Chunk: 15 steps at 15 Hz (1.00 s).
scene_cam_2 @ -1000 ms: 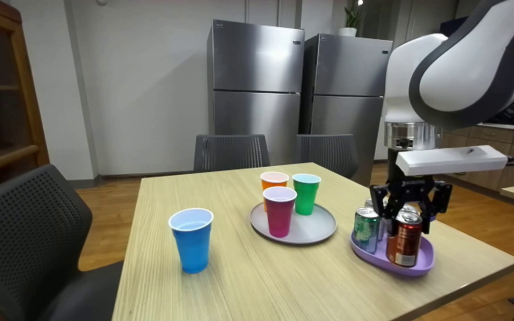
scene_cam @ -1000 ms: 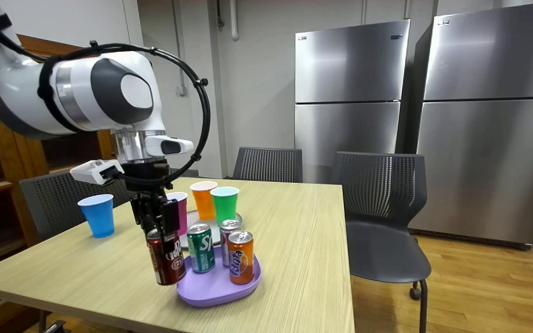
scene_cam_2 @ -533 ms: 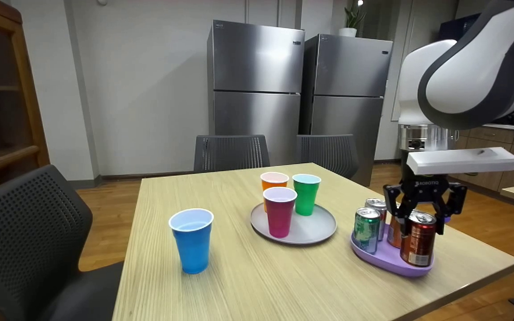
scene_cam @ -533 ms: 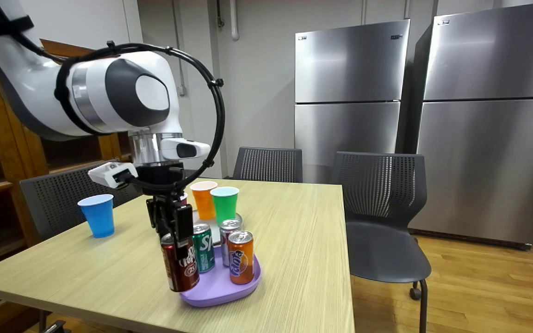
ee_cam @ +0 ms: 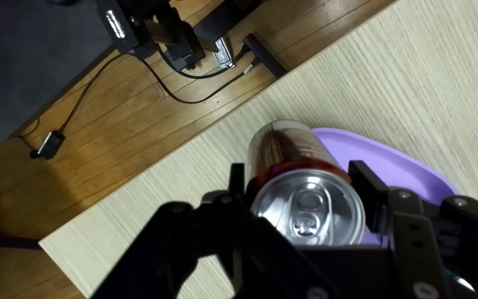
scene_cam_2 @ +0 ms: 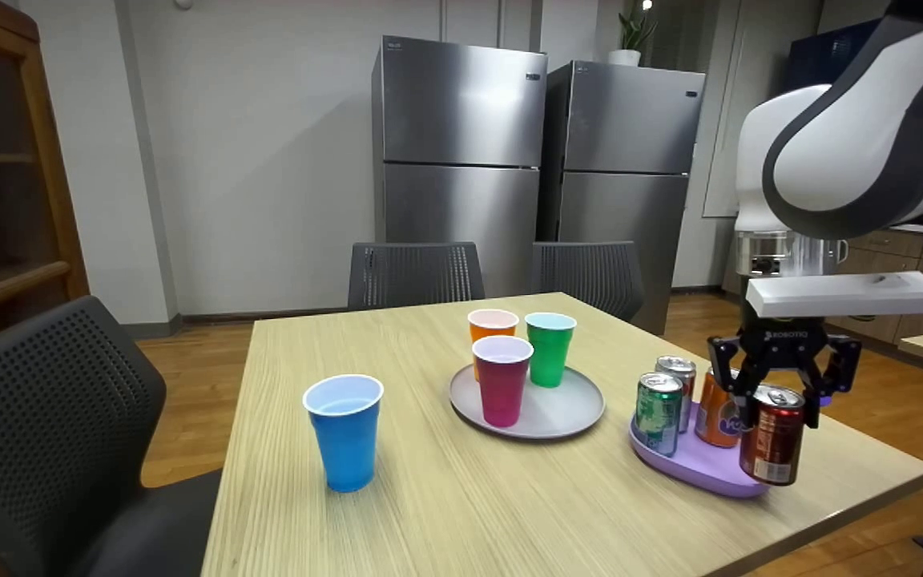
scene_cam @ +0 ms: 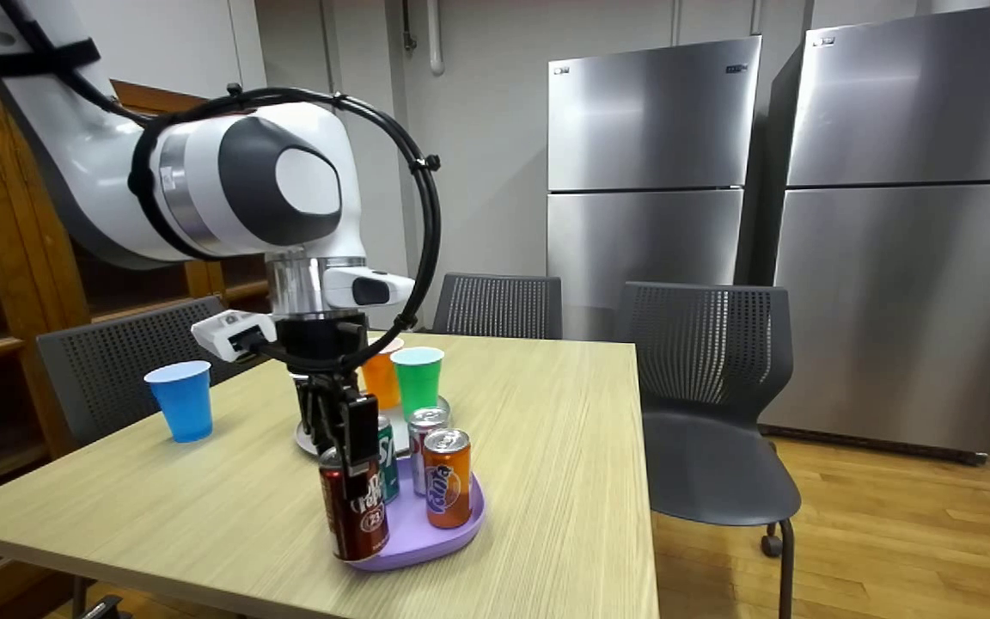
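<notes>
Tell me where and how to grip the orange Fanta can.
Probably by its upper sides, from straight above: the orange can stands upright, straight-sided, its top uncovered. First the gripper should release the dark red can it holds.

1. Soda cans, four — Dr Pepper can point(scene_cam_2: 774, 441), Fanta can point(scene_cam: 448, 483), green can point(scene_cam_2: 658, 417), reddish-silver can point(scene_cam: 418, 451).
2. Plastic cups, four — blue cup point(scene_cam_2: 347, 445), magenta cup point(scene_cam_2: 501, 391), orange cup point(scene_cam: 381, 383), green cup point(scene_cam_2: 550, 353).
3. Round gray plate point(scene_cam_2: 566, 409), one.
4. Purple tray point(scene_cam_2: 702, 466), one.
5. Steel refrigerators point(scene_cam: 645, 236), two, in both exterior views.
6. Mesh-backed chairs point(scene_cam: 705, 344), three in each exterior view.
7. Potted plant point(scene_cam_2: 624, 57), one.
8. Robot arm point(scene_cam: 271, 180), one.
9. Robotiq gripper point(scene_cam_2: 780, 417), one.
</notes>
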### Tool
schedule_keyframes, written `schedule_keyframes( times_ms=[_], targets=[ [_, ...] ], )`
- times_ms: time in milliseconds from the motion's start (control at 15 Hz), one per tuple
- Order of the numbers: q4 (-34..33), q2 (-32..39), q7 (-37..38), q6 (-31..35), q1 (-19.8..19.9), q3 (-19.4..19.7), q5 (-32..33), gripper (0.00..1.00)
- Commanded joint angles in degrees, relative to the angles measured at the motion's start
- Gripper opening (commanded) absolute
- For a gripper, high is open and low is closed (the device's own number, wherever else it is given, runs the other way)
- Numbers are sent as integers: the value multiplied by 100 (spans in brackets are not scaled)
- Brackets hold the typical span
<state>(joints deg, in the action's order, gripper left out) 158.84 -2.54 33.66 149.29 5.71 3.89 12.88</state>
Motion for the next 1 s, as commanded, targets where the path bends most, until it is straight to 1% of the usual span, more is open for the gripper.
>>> schedule_keyframes(
  times_ms=[0,467,933],
  targets=[
    [-208,118,8,3,71,44,99,38],
    [-614,440,-27,6,-21,99,36,38],
    [-953,908,-123,174,-172,114,-232,38]
  ],
)
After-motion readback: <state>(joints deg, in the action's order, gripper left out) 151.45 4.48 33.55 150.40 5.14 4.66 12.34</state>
